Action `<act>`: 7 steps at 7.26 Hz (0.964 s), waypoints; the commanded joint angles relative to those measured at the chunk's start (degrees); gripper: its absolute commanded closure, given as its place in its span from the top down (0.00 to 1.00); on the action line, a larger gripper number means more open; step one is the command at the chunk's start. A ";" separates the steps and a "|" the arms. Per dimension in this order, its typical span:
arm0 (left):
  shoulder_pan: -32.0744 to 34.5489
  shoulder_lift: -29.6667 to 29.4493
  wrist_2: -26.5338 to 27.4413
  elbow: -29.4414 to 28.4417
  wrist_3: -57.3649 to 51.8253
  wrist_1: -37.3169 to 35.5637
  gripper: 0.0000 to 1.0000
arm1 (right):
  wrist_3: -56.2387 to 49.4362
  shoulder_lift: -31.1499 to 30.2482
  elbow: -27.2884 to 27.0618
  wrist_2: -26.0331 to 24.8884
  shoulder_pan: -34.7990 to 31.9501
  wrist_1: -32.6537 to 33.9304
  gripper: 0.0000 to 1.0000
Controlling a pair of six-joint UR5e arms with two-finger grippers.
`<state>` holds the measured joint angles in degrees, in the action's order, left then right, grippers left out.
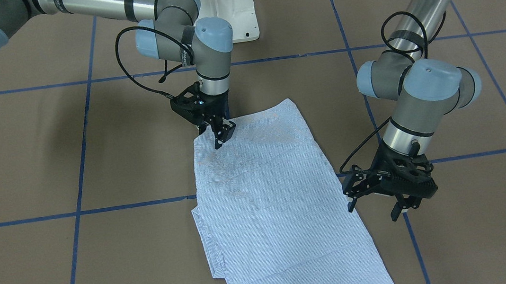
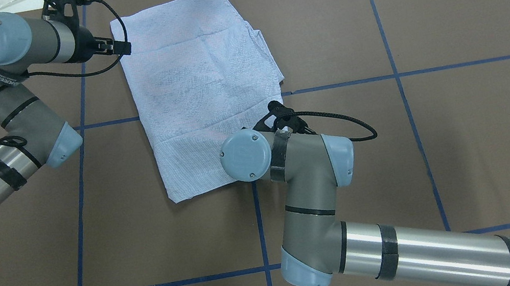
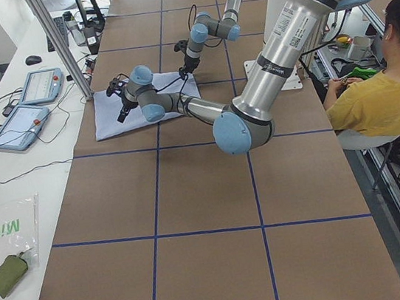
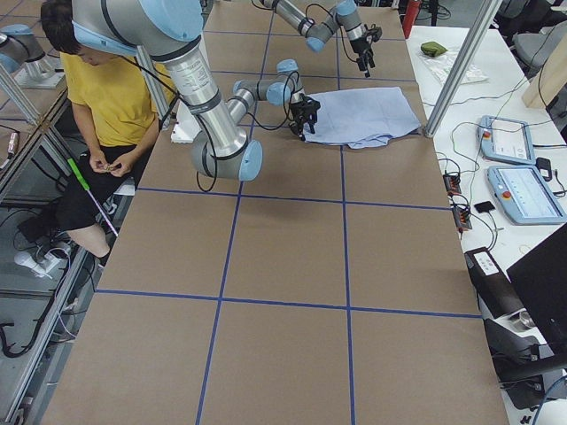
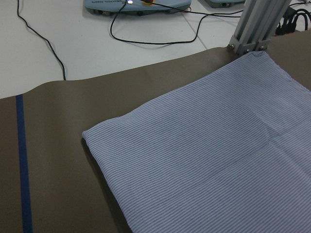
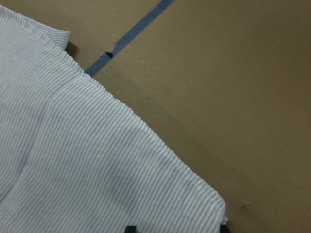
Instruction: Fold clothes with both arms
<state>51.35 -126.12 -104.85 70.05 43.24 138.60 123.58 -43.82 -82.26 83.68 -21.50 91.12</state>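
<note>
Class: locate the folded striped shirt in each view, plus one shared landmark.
Front-facing: shirt lower centre.
Overhead: shirt upper centre.
Exterior left: shirt upper left.
Exterior right: shirt upper right.
Left wrist: shirt right half.
Right wrist: shirt left half.
Landmark: blue tape line under it.

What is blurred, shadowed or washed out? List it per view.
Right wrist view: dim, soft, the striped shirt slightly blurred, a narrow shadow along its edge. Left wrist view: stripes sharp, white desk bright. Overhead view: stripes smear into pinkish moiré.
</note>
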 commanded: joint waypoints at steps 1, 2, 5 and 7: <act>-0.02 0.00 0.00 0.00 0.09 0.09 1.00 | 0.96 0.58 0.52 -0.10 -0.03 -0.16 0.00; -0.37 0.00 0.00 0.00 0.09 0.09 1.00 | 0.87 1.10 0.52 -0.10 -0.12 -0.16 0.00; -0.64 0.00 0.00 0.35 0.18 0.09 1.00 | -0.80 1.46 0.35 -0.19 -0.56 -0.07 0.00; -0.81 0.52 0.00 0.87 0.26 0.09 1.00 | -0.71 1.46 0.35 -0.19 -0.56 -0.07 0.00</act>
<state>50.63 -126.00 -104.85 70.56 43.44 138.69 122.85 -42.37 -81.91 83.55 -22.03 91.05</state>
